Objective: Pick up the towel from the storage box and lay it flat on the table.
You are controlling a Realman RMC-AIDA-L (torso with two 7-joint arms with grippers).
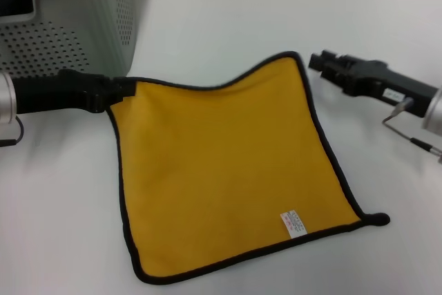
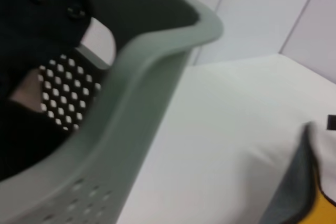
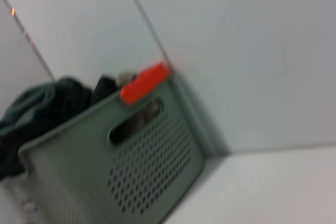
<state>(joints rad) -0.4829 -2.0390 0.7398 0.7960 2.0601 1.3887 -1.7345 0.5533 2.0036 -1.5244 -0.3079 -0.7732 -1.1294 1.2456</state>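
I see the towel (image 1: 228,170) spread on the table (image 1: 207,25), yellow face up, with its black trim running all round and a small white tag (image 1: 293,224) near the corner closest to me on the right. Its far side is lifted off the table; the far edge dips in a shallow curve between the two far corners, and the near right corner ends in a small dark nub.

My left gripper (image 1: 123,90) comes in low from the left and sits right at the towel's far left corner, its black tip meeting the trim there. I cannot tell from the head view whether its fingers pinch the cloth or merely touch it. In the left wrist view a bit of the towel (image 2: 310,198) shows at the frame's edge, with its grey underside and a sliver of yellow.

My right gripper (image 1: 319,62) lies low over the table on the right, just beside the towel's far right corner with a narrow strip of white between them, so it holds nothing. How wide its fingers stand I cannot make out.

The box (image 1: 83,25) stands at the far left, behind my left arm, apart from the towel. In the right wrist view the box (image 3: 142,166) holds dark cloth (image 3: 37,114) and something orange-red (image 3: 146,82) at its rim.
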